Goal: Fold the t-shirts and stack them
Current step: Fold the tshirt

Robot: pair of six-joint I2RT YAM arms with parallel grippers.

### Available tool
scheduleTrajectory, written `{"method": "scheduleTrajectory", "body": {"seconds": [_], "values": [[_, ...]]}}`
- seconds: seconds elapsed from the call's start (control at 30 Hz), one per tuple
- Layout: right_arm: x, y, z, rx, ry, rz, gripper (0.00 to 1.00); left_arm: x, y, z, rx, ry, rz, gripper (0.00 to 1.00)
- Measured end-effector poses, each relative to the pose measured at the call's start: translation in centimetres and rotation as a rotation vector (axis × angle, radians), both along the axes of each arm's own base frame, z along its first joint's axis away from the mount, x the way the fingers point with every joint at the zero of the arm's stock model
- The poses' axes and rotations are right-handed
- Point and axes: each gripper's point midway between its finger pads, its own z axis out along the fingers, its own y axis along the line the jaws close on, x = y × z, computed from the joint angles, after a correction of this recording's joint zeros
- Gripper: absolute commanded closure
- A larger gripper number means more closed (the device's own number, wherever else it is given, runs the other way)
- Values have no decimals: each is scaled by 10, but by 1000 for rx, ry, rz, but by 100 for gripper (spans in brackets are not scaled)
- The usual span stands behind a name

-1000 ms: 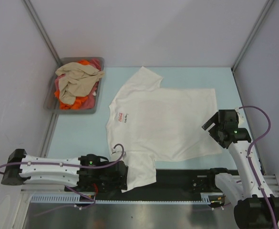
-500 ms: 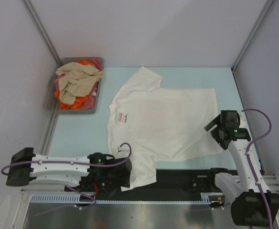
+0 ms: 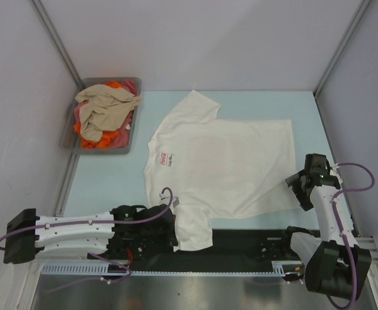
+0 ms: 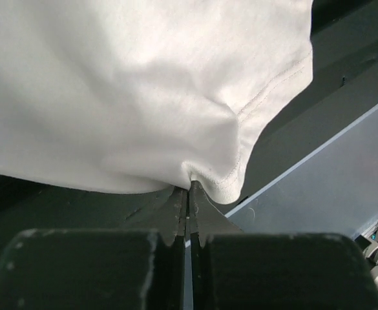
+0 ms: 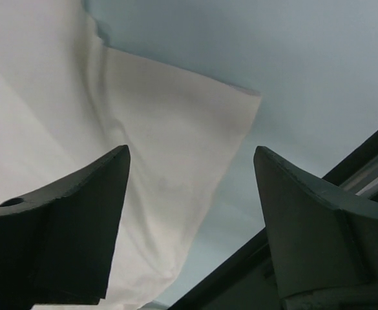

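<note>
1. White t-shirt point(image 3: 221, 165) cloth is what the left gripper point(image 4: 189, 194) holds; its jaws are pressed tight together with the stitched edge of the near sleeve point(image 3: 194, 227) pinched at their tips, the cloth bunching into a small peak just above them.
2. Right gripper point(image 5: 189, 152) stands with its jaws spread wide and nothing between them; the near hem corner point(image 5: 240, 103) of the same shirt lies flat below the gap, and I cannot tell whether the fingertips touch the cloth.
3. Outward from the left jaws, the pinched sleeve lies over the black strip point(image 3: 253, 242) at the near edge of the table point(image 3: 111, 181); the rest of the shirt is spread on the blue surface, small red logo facing up, far sleeve pointing toward the back.
4. Other t-shirts point(image 3: 105, 106), beige on top with orange and pink-red beneath, sit heaped in the grey tray point(image 3: 98, 150) at the back left, just beside the spread shirt's far sleeve and not touching it.
5. Judged from this, the first shirt is at the very start of folding; no fold shows yet, and nothing is stacked.
6. Next, the right jaws likely need to come down and shut on the hem corner; the left should carry the sleeve inward over the body without dragging the whole shirt off line.
</note>
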Motion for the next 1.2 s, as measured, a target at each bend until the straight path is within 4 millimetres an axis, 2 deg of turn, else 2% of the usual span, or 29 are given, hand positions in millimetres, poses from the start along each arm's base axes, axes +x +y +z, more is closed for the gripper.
{"method": "scheduleTrajectory", "body": {"seconds": [0.13, 0.27, 0.47, 0.6, 0.67, 0.77, 0.87, 0.93, 1.1, 1.2], "values": [[-24, 15, -40, 84, 104, -1, 26, 0, 2, -2, -32, 0, 1, 100], [-39, 24, -60, 126, 143, 0, 31, 2, 2, -1, -70, 7, 14, 100], [-21, 24, -58, 129, 67, 10, 41, 2, 3, -3, -83, 17, 13, 100], [-8, 24, -58, 128, 1, 24, 74, 3, 2, -3, -91, 14, 10, 100], [-6, 26, -59, 134, -28, 28, 100, 3, 2, -1, -99, 13, 10, 100], [-9, 30, -56, 149, -70, 30, 100, 4, 3, 1, -105, 10, 12, 100], [-11, 34, -43, 156, -134, 27, 100, 6, 9, 7, -77, -1, 27, 100], [-16, 35, -31, 155, -159, 19, 100, 11, 9, 24, -80, -25, 42, 100], [-24, 38, 0, 159, -196, 16, 100, 29, 0, 80, -104, -117, 67, 100], [-33, 45, 2, 190, -178, 29, 100, 37, -2, 97, -95, -156, 69, 99]]}}
